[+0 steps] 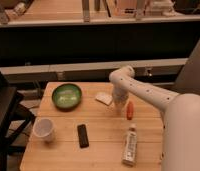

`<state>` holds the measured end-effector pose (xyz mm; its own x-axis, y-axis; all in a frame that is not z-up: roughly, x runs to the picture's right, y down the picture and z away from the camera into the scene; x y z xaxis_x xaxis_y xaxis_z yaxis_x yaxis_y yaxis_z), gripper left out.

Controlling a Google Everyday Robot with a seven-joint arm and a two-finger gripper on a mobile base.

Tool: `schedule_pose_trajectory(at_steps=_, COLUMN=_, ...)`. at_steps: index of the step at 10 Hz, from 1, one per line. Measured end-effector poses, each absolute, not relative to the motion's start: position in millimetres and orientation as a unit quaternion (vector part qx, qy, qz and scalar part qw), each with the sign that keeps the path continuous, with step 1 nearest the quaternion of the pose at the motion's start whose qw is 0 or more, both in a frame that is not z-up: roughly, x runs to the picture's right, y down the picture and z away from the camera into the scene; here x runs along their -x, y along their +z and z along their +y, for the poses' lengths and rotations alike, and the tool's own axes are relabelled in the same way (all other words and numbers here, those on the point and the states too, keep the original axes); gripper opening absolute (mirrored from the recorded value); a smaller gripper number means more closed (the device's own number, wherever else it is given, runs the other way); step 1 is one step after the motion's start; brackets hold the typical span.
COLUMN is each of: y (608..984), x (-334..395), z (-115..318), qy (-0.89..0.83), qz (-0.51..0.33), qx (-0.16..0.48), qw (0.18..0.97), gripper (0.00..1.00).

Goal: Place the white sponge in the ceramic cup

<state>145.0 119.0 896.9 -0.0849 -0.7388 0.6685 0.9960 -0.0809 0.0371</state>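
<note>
Beside white sponge (104, 98), pincer (119, 106), grip unclear; green bowl (67, 95), orange item (129, 110) flanking; ceramic cup (44, 129) well apart

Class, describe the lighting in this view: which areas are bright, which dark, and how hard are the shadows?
Camera view: warm light covers the wooden table, brightest on the white sponge and ceramic cup; camera view: the band behind the table is nearly black; camera view: shadows are soft, faint under the gripper, which hangs just beside the sponge.
</note>
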Motion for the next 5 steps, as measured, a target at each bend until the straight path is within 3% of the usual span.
schedule_pose_trajectory(at_steps=4, y=885.8, x=-124.4, z=87.5, qy=-0.745, qz=-0.260, qx=0.182, qw=0.587, gripper=0.76)
schedule_pose_trajectory(at_steps=5, y=883.6, x=-120.4, z=79.4, qy=-0.754, qz=-0.259, qx=0.167, qw=0.580, gripper=0.80)
